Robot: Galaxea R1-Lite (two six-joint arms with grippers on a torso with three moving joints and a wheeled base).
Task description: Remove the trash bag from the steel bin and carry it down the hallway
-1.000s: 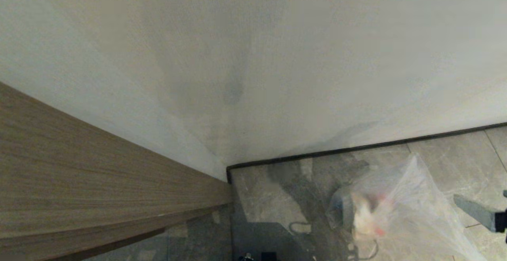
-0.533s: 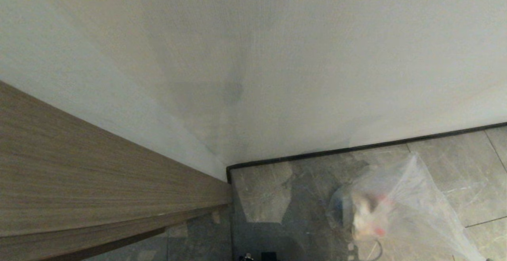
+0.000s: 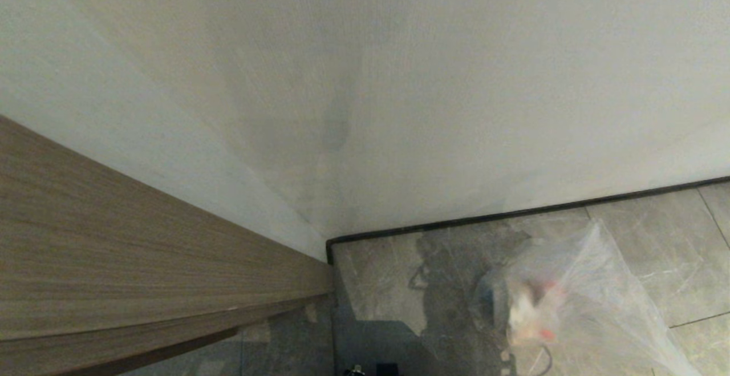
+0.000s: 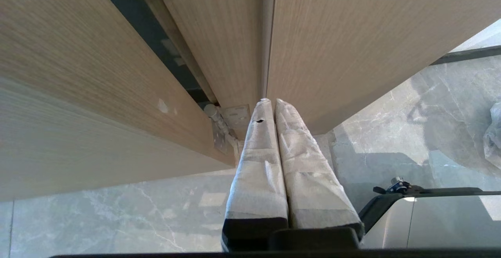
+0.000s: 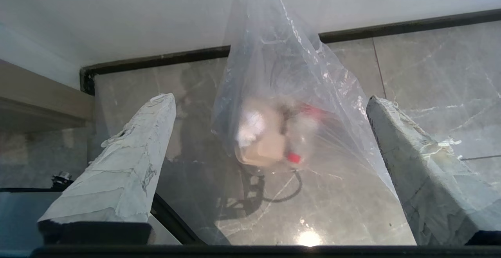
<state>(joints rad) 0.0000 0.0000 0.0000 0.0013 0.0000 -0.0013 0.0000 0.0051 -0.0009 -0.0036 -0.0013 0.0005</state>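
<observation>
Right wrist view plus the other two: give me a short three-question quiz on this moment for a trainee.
1. True or false: the right gripper is clamped on the thin, crinkly clear plastic trash bag.
2. Pick one. The bag sits on: A) the glossy grey marbled floor tiles by the white wall; B) a woven basket; C) a steel bin.
3. Fill the gap: the left gripper, close to the pale wood panel, is ____ (open or shut).

Key: 1 false, its fingers stand wide apart on either side of the bag; 2 A; 3 shut.
</observation>
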